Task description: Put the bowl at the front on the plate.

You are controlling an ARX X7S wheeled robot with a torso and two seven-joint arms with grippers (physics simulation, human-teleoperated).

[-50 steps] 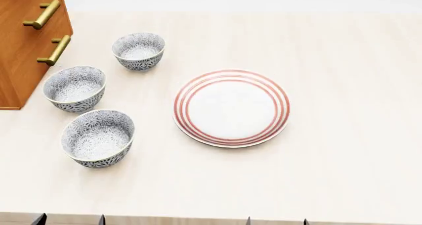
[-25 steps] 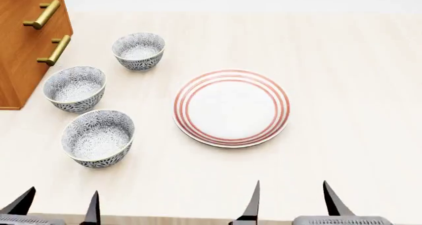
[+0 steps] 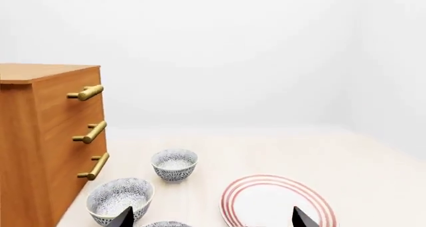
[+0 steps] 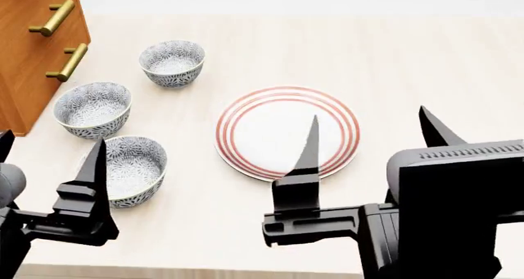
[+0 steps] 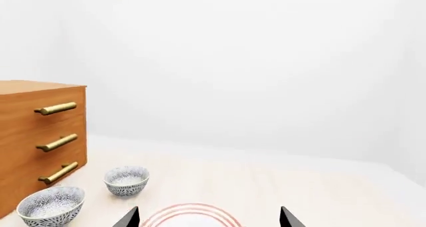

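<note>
The bowl at the front (image 4: 139, 166), white with a grey-blue floral pattern, stands at the table's left. In the left wrist view only its rim (image 3: 165, 224) shows. The plate (image 4: 286, 132), white with red rings, lies right of it, seen also as the plate (image 3: 276, 203) and the plate's rim (image 5: 193, 208). My left gripper (image 4: 48, 155) is open and empty, raised at the near left, one finger overlapping the front bowl's left side. My right gripper (image 4: 372, 138) is open and empty, raised over the plate's near right side. In the wrist views, the left gripper (image 3: 213, 220) and right gripper (image 5: 208, 220) show only fingertips.
Two more patterned bowls stand behind the front one: a middle bowl (image 4: 92, 109) and a back bowl (image 4: 172, 61). A wooden drawer cabinet (image 4: 33, 52) with brass handles stands at the far left. Pale tabletop (image 4: 426, 64) extends right of the plate.
Both grippers have risen from the bottom edge of the head view and moved forward. The left one now overlaps the front bowl, the right one the plate. Bowls and plate have not moved.
</note>
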